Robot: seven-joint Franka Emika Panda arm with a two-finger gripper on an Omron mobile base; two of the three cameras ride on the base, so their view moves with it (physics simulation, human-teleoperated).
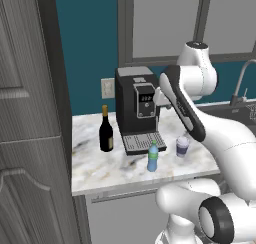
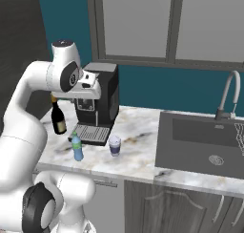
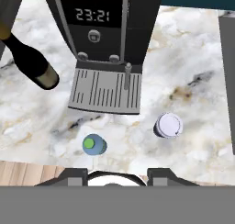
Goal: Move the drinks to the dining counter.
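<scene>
1. Landmark: coffee machine, at back of marble worktop, against teal wall.
2. All 3 drinks on worktop, none moved yet. No dining counter in sight, so drop-off lies elsewhere; base drive likely needed after pickup.
3. Wine bottle: upright, just left of machine's drip tray, apart from it. Dark glass, gold neck, tan label.
4. Small blue-green bottle: upright, in front of tray, toward front edge of worktop. Green cap seen from above in hand view.
5. Lidded cup: white-and-purple, upright, front-right of tray, near small bottle but not touching.
6. Gripper: high above worktop, pointing down over front of machine; small bottle nearly straight below tips, cup below and off to one side. Holding nothing.
7. Jaws: tips barely poke into hand view w/ a gap between them, nothing in it. Partly open, as far as can be told.
8. Step in hand (judgement): approach to first pickup, prob. small bottle. Task at very start.
9. Next move calls for: descent centred on bottle, jaws wide enough to pass body, clear of tray edge. Narrow, tall-ish item, so tipping risk if a finger clips it.
10. Sink well right of machine; not in the way.
</scene>
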